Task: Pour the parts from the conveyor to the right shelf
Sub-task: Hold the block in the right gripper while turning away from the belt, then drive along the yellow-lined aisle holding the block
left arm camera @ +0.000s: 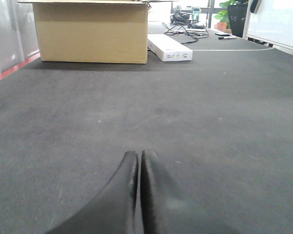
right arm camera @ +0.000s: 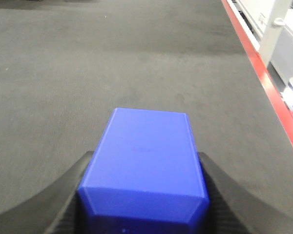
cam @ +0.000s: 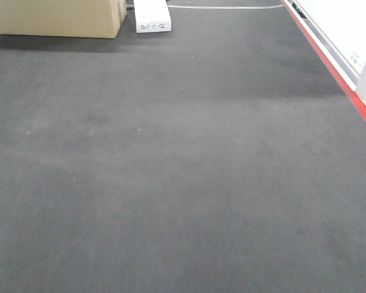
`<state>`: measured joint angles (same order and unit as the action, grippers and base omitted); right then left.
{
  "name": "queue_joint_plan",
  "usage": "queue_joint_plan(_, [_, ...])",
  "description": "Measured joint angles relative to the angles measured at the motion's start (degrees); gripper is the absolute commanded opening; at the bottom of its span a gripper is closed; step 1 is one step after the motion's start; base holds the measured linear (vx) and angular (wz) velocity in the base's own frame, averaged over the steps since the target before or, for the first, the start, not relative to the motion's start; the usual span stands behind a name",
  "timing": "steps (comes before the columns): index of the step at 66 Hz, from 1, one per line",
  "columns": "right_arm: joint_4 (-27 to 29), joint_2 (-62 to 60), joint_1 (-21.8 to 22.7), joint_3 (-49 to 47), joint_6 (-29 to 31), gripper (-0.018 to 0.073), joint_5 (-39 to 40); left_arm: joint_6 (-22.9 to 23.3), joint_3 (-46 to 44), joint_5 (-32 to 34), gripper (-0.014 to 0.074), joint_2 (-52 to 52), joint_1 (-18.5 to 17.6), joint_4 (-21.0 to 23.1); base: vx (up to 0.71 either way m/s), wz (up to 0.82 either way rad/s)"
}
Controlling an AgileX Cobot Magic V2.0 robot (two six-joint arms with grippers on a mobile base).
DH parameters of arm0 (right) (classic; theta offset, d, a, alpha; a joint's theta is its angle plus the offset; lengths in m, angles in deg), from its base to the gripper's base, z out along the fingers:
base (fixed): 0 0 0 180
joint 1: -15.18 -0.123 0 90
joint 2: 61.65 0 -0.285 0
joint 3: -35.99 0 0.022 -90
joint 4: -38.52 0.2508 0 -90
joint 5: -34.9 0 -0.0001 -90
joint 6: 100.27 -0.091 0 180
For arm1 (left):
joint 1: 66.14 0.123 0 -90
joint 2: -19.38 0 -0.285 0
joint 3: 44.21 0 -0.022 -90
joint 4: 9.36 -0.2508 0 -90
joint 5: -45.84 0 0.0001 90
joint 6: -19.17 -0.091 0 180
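No legible text, brand, number or sign in any view.

In the front view, at 12 o'clock, white flat box [cam: 152, 16] with a label strip [cam: 152, 27] of small dark print on its near end, too blurred to read. In the left wrist view, same strip at 1 o'clock, rows of tiny grey marks, equally unreadable. In the front view, at 2 o'clock, small sticker [cam: 355, 59] on the white wall panel [cam: 344, 24], print too fine to make out. In the right wrist view, at 6 o'clock, faint mark on the top face of the blue block [right arm camera: 144, 156], too weak to decipher.
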<state>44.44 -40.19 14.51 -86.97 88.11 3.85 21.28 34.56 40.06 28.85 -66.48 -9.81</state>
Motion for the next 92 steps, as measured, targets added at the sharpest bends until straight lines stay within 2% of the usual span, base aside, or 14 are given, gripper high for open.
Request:
queue_joint_plan(33, [0.0,0.0,0.0,0.0,0.0,-0.0005,0.0,0.0,0.0,0.0,-0.0006,0.0,0.0,0.0,-0.27,-0.19])
queue_joint_plan(92, [0.0,0.0,0.0,0.0,0.0,-0.0005,0.0,0.0,0.0,0.0,-0.0006,0.0,0.0,0.0,-0.33,-0.51])
